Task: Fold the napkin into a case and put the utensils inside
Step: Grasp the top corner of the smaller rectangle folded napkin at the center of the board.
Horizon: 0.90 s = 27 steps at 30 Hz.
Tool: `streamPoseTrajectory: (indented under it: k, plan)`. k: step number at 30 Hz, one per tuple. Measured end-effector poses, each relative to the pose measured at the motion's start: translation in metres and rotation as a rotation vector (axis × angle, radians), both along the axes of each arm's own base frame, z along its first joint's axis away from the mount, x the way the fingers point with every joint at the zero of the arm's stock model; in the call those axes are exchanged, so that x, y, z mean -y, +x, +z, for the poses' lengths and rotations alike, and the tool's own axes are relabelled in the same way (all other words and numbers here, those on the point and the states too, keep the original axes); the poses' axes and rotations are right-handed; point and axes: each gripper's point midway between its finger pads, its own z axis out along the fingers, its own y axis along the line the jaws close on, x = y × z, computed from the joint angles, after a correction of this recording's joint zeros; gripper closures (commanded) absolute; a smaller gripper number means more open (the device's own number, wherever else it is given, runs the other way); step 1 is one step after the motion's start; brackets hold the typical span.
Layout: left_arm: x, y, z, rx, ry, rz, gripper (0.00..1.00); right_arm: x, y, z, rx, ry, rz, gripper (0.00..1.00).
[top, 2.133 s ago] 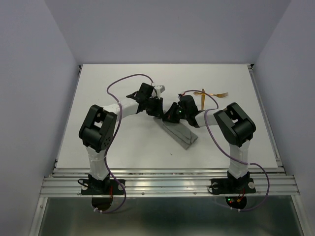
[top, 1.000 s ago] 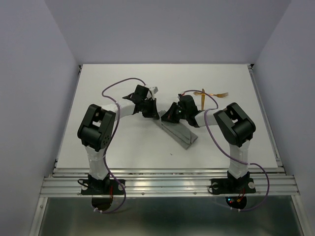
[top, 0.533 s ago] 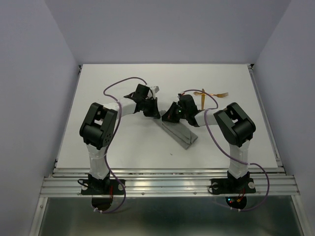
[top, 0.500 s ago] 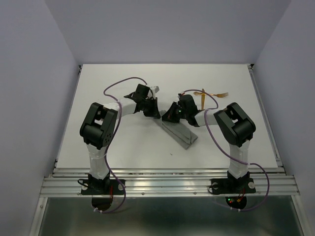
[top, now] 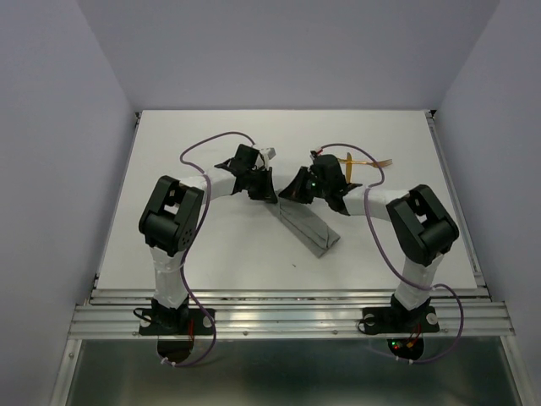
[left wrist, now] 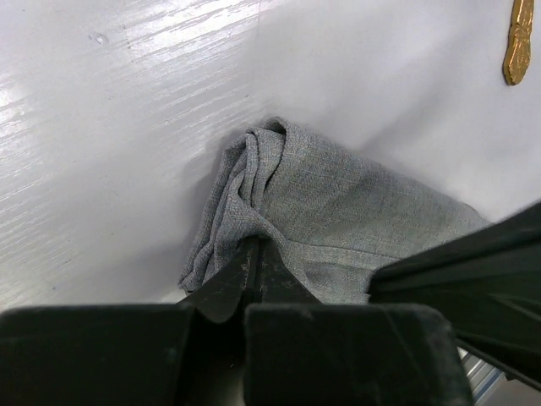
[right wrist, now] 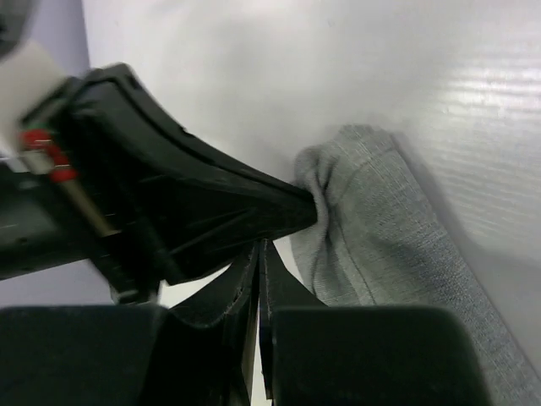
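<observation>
The napkin (top: 309, 227) lies folded into a narrow grey strip running diagonally across the middle of the table; its bunched far end (left wrist: 270, 169) shows in the left wrist view. My left gripper (top: 270, 195) (left wrist: 254, 247) is shut on that end's folds. My right gripper (top: 293, 192) (right wrist: 259, 251) hovers just beside the same end of the napkin (right wrist: 380, 228), its jaws almost together with nothing seen between them. The two golden utensils, a fork (top: 380, 161) and a second piece (top: 347, 167), lie crossed behind the right arm. One golden tip (left wrist: 517, 41) shows at the left wrist view's corner.
The white table (top: 194, 245) has metal rails along its front and sides. Purple cables loop over both arms, one (top: 207, 139) arching above the left forearm. The right arm's elbow (top: 423, 222) stands near the right side. Grey walls enclose the space.
The right arm's elbow has swung out to the right and its wrist has lifted slightly at the napkin's end. The left gripper has come down a little and closed and the napkin has not shifted.
</observation>
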Motion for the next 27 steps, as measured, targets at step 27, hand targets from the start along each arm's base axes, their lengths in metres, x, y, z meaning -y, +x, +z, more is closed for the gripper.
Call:
streamPoseTrajectory:
  k: [27]
  plan:
    - [0.015, 0.007, 0.002, 0.013, -0.003, -0.052, 1.0, 0.096, -0.003, -0.055, 0.01, -0.494, -0.137, 0.96]
